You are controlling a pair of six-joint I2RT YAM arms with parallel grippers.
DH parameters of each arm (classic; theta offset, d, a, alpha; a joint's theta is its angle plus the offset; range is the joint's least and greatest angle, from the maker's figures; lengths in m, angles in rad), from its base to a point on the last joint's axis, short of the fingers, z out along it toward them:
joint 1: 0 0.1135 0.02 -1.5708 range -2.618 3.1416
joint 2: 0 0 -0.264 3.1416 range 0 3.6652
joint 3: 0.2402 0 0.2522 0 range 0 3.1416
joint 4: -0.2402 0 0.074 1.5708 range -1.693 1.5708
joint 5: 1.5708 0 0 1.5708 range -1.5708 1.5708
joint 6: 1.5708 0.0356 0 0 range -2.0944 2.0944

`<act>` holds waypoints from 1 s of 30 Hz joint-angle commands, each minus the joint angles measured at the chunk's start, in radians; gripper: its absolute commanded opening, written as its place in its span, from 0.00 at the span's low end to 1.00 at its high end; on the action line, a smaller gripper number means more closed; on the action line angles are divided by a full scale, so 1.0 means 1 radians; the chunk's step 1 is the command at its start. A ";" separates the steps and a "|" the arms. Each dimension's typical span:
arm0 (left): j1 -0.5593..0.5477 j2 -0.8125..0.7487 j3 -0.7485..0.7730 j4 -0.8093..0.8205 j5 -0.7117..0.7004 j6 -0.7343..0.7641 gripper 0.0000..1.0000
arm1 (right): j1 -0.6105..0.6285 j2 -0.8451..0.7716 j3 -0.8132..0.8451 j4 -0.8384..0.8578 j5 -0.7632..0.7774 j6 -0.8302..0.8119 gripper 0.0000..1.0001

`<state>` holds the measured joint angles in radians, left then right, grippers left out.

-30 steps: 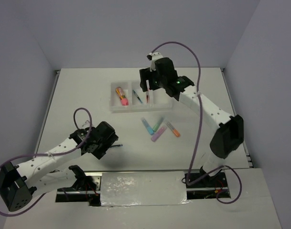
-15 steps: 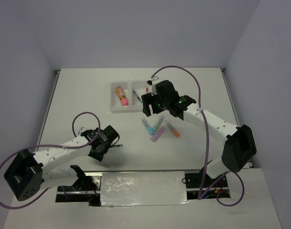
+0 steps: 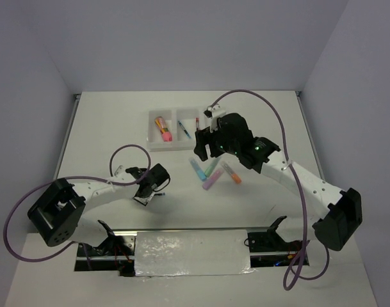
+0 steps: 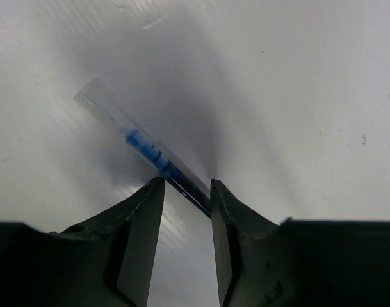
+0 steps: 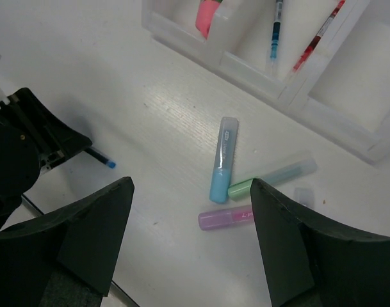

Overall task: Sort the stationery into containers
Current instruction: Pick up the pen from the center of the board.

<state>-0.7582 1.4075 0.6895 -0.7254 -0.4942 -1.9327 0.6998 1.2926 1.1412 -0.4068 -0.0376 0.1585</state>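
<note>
A thin blue pen [image 4: 140, 144] lies slantwise on the table. My left gripper [image 4: 185, 185] [image 3: 148, 190] is down over it, jaws narrowed, and the pen's dark end crosses between the fingertips [image 4: 215, 192], where a gap still shows. My right gripper [image 5: 191, 182] [image 3: 204, 148] hangs open and empty above the blue marker [image 5: 221, 163] [image 3: 197, 169], teal marker [image 5: 271, 178], purple marker [image 5: 227, 217] and orange marker [image 3: 232, 173]. The white tray [image 3: 151, 131] [image 5: 259, 80] holds a pink-orange-yellow piece [image 3: 161, 126] in its left compartment, and a blue pen [image 5: 275, 29] and red pen [image 5: 319, 35] in the middle one.
The right arm's wrist covers most of the tray's right compartment in the top view. Purple cables loop over both arms. The table's near edge [image 3: 195, 229] lies just below the left gripper in the top view, with the arm bases below it.
My left gripper dropped onto the blue pen and its jaws narrowed from wide open. The right gripper drew back from over the tray to above the markers.
</note>
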 commanded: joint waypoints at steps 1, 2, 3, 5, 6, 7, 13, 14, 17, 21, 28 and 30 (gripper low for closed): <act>-0.003 0.090 -0.106 0.141 0.173 0.032 0.47 | 0.007 -0.071 -0.021 -0.006 -0.008 -0.027 0.82; -0.001 0.097 -0.135 0.158 0.184 0.038 0.46 | 0.007 -0.085 -0.038 -0.003 -0.011 -0.028 0.82; -0.001 0.103 -0.146 0.175 0.203 0.047 0.43 | 0.006 -0.102 -0.046 0.003 -0.019 -0.030 0.82; -0.001 0.117 -0.166 0.213 0.220 0.087 0.40 | 0.004 -0.150 -0.075 0.011 -0.036 -0.033 0.82; -0.001 0.122 -0.166 0.228 0.226 0.112 0.37 | 0.006 -0.165 -0.083 0.013 -0.036 -0.033 0.82; -0.003 0.137 -0.162 0.242 0.229 0.173 0.35 | 0.006 -0.192 -0.087 0.010 -0.056 -0.033 0.82; -0.003 0.255 -0.067 0.205 0.272 0.363 0.15 | 0.004 -0.295 -0.115 0.016 -0.134 -0.024 0.84; -0.003 0.260 -0.085 0.237 0.279 0.370 0.15 | 0.003 -0.305 -0.116 0.016 -0.137 -0.024 0.84; -0.003 0.283 -0.116 0.297 0.295 0.396 0.00 | 0.004 -0.335 -0.116 0.005 -0.136 -0.023 0.84; -0.016 0.317 -0.090 0.243 0.257 0.442 0.00 | 0.004 -0.365 -0.124 -0.013 -0.127 -0.022 0.85; -0.131 0.124 0.020 0.080 0.040 0.514 0.00 | 0.000 -0.403 -0.136 -0.027 -0.081 -0.001 0.86; -0.142 0.114 0.063 0.052 -0.015 0.575 0.00 | -0.002 -0.401 -0.132 -0.033 -0.076 0.009 0.86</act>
<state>-0.8841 1.4982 0.7513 -0.3767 -0.4110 -1.5085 0.6998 0.9096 1.0069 -0.4397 -0.1364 0.1513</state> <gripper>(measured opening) 0.197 0.860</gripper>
